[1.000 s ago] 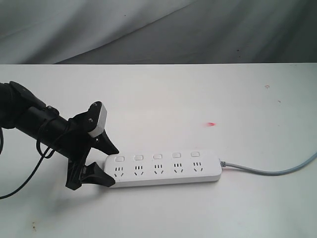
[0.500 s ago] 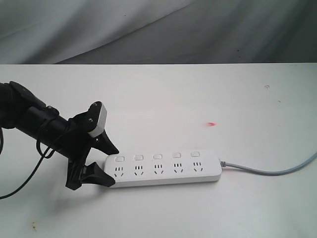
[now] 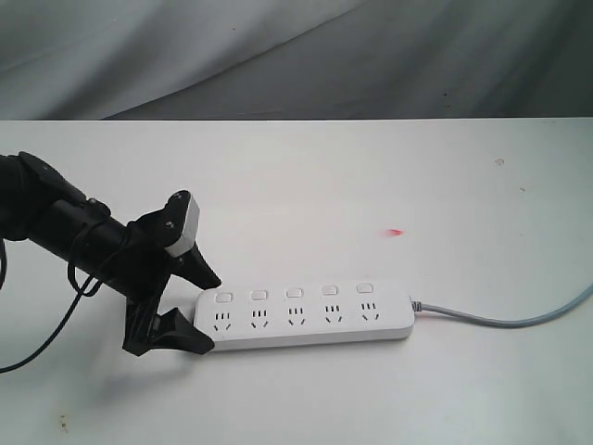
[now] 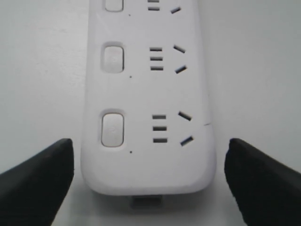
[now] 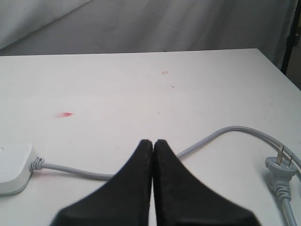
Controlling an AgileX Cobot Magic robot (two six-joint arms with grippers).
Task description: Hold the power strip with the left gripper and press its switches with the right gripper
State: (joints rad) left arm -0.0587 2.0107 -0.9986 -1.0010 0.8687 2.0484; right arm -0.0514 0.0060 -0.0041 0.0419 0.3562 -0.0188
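Observation:
The white power strip [image 3: 306,315] lies flat on the white table, its row of switches [image 3: 295,292] along the far edge. My left gripper [image 3: 212,313] is open and straddles the strip's left end. In the left wrist view the rounded end of the power strip [image 4: 148,169] sits between the two black jaws, with a small gap on each side, and the left gripper [image 4: 150,153] does not touch it. Three switches [image 4: 113,128] show there. My right gripper [image 5: 153,142] is shut on nothing, above the grey cord [image 5: 70,170]. It is outside the exterior view.
The grey cord [image 3: 500,322] runs right from the strip across the table. Its plug [image 5: 282,167] lies on the table. A small red mark [image 3: 396,232] sits behind the strip. A grey cloth backdrop [image 3: 296,56] hangs beyond the table's far edge.
The left gripper's jaws have spread very slightly wider around the strip's end. The strip and cord have not moved.

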